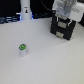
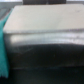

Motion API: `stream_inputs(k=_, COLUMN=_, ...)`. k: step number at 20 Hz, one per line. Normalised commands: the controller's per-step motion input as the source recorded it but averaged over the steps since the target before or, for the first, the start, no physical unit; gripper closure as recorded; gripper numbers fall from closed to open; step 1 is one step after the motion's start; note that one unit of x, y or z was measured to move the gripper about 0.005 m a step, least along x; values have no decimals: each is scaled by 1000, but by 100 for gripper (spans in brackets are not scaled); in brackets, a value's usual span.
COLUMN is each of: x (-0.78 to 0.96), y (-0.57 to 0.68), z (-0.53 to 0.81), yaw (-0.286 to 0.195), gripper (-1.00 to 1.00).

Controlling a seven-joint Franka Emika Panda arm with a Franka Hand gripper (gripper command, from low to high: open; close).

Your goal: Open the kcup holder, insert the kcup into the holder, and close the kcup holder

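The kcup holder (image 1: pixel 62 30) is a black boxy unit at the back of the white table, toward the exterior view's right. My gripper (image 1: pixel 64 20) hangs right over its top, and its fingers merge with the black box, so I cannot tell whether they are open. The kcup (image 1: pixel 22 49), a small white pod with a green top, stands alone on the table toward the exterior view's left, far from the gripper. The wrist view is blurred: a pale flat surface (image 2: pixel 42 22) over a dark face (image 2: pixel 45 60), seemingly the holder seen close up. No fingertips show there.
A tall white bottle-like object (image 1: pixel 25 10) with a dark mark stands at the back toward the exterior view's left. Dark clutter lines the table's far edge (image 1: pixel 10 19). A teal strip (image 2: pixel 3 50) shows at the wrist view's edge.
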Motion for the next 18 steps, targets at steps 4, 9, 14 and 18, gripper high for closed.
stream_inputs(k=4, x=723, y=-74, z=136, yaw=-25, gripper=100)
stream_inputs(k=9, x=943, y=-185, z=210, yaw=-46, gripper=100)
stream_inputs(k=14, x=890, y=-162, z=190, yaw=-42, gripper=100)
stream_inputs(k=18, x=658, y=-98, z=149, yaw=-26, gripper=100)
